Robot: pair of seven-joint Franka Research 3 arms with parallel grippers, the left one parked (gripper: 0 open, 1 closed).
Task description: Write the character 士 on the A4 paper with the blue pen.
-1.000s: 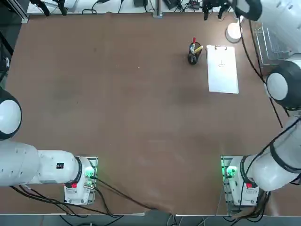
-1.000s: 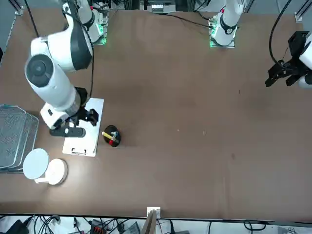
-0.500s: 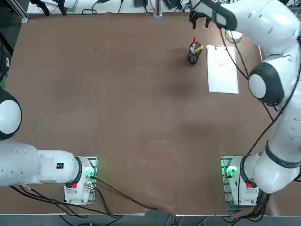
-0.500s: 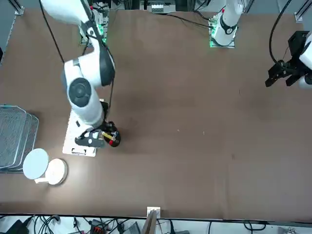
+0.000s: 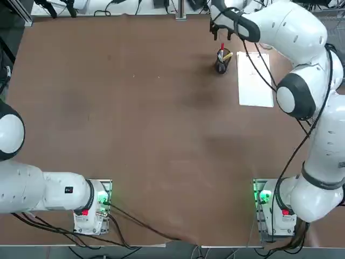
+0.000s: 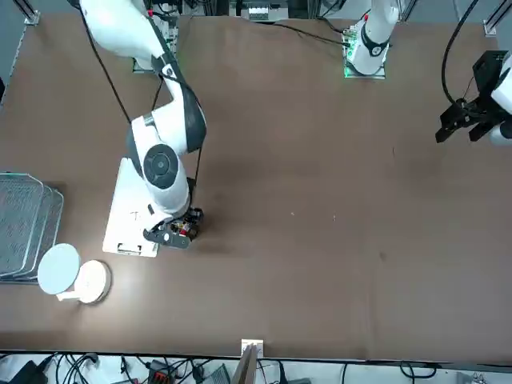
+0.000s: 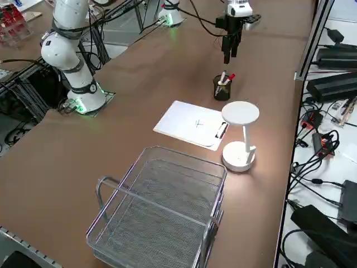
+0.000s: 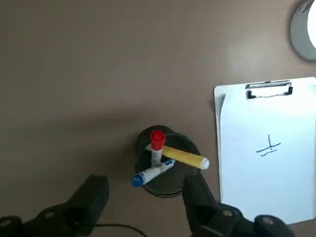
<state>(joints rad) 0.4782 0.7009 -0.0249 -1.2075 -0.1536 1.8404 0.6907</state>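
Right pincer (image 8: pixel 143 197) above black cup (image 8: pixel 165 163), spread wide, empty. Blue pen (image 8: pixel 152 173) leaning inside, ready for picking. Paper (image 8: pixel 266 148) clipped just beside, right.

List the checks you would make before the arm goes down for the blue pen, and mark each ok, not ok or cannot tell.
1. Right tool over the pen cup: ok, it hangs above the cup.
2. Tool jaws apart and holding nothing: ok.
3. Blue pen in reach: ok, it leans in the cup with its blue end at the rim.
4. Blue pen free of its neighbours: not ok, the red pen and yellow pen crowd the same cup.
5. Paper ready beside the cup: ok, flat and clipped, though faint pen marks are already on it.
6. Lamp clear of the paper: cannot tell, it stands right at the clip end.
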